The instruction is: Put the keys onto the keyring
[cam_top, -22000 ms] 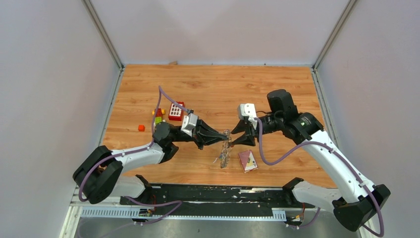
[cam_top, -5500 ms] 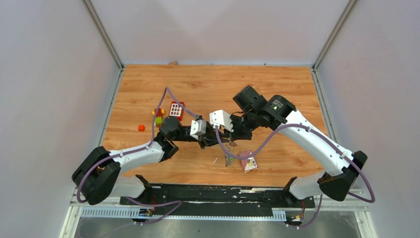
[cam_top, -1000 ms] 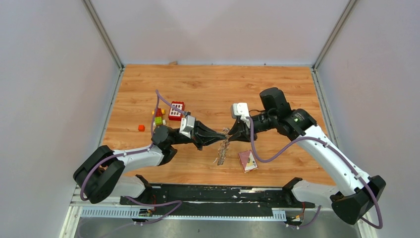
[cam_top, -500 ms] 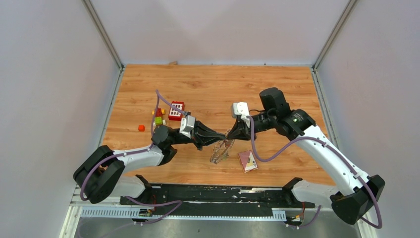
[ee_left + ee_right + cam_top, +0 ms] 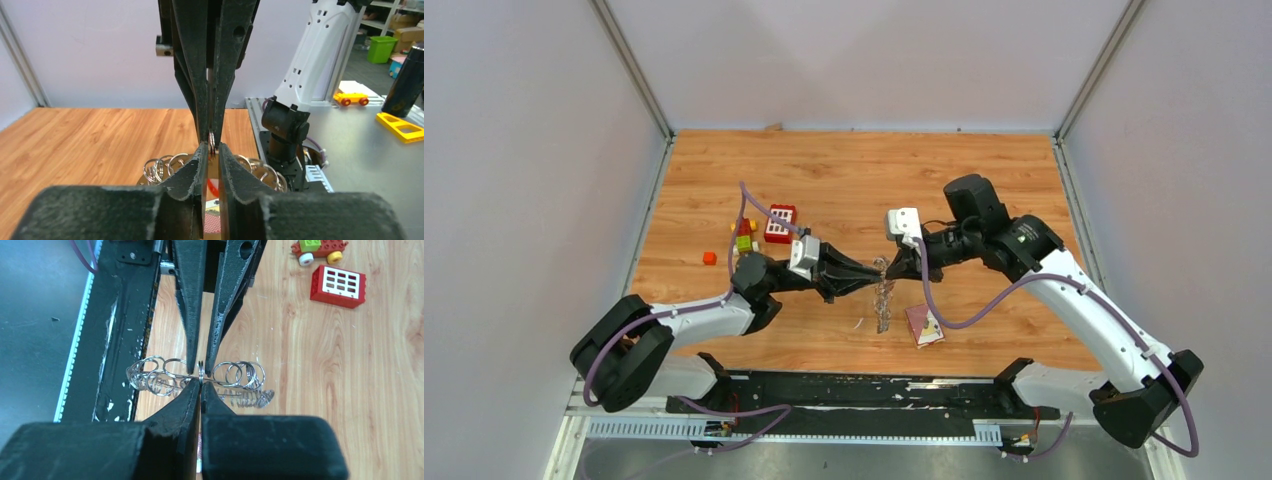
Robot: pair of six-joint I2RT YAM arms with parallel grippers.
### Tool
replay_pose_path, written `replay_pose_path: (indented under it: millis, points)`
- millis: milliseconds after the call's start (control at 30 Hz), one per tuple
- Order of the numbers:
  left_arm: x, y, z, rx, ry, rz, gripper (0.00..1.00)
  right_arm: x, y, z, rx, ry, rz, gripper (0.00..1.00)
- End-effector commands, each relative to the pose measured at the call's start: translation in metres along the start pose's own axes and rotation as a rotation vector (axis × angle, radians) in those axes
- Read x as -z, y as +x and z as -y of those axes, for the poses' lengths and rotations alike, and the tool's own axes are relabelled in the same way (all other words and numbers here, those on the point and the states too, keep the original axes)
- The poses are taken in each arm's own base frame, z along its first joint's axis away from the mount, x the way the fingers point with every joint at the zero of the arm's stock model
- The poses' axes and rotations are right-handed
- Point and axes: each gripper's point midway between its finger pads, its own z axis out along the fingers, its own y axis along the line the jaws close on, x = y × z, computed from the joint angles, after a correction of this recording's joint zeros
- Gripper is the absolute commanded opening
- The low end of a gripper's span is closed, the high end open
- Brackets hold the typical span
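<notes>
R jaws pinch keyring [image 5: 200, 374], L jaws open around it — keys' tags unseen (small rings blur).

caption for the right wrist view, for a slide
The right gripper pinches one small ring of the keyring above the table.

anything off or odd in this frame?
One thing: no tagged key shows. The right gripper pinches a small split ring above the table, the left gripper's fingers open around it, the keyring hanging below as a bunch of little rings. The maroon card and toy bricks lie undisturbed.
</notes>
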Motion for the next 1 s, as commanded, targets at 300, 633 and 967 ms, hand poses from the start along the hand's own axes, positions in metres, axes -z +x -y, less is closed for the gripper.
replay_pose_path:
  millis: [300,633,967]
  points:
    - [-0.017,-0.001,-0.013,-0.130,0.069,-0.136,0.56,0.017,0.005,0.003,0.088,0.054,-0.354,0.00]
    - [-0.015,0.009,-0.013,-0.123,0.069,-0.161,0.35,0.018,0.002,0.009,0.104,0.086,-0.435,0.00]
    - [-0.015,0.013,-0.009,-0.128,0.082,-0.161,0.27,0.011,0.001,0.008,0.101,0.082,-0.402,0.00]
